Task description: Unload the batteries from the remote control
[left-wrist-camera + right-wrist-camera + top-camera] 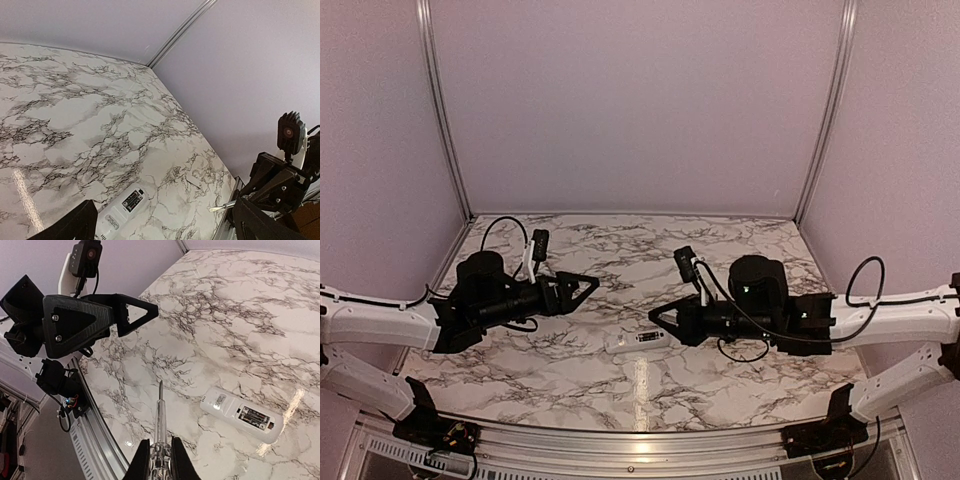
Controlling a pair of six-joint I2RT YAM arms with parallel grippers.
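Note:
The white remote control (638, 340) lies flat on the marble table, back face up, between the two arms. Its open recess holds two dark batteries (254, 417) side by side, also seen as batteries (132, 200) in the left wrist view. My left gripper (582, 290) hovers left of the remote (117, 216), jaws wide open and empty. My right gripper (159, 450) is shut on a thin tool with a clear handle and metal tip (160, 410). The tip points away from the remote (240, 415) and hangs apart from it.
A small flat white piece (193, 180) lies on the table beyond the remote. The metal rail of the table's near edge (95, 425) runs close under the right gripper (662, 322). Lilac walls enclose the table on three sides.

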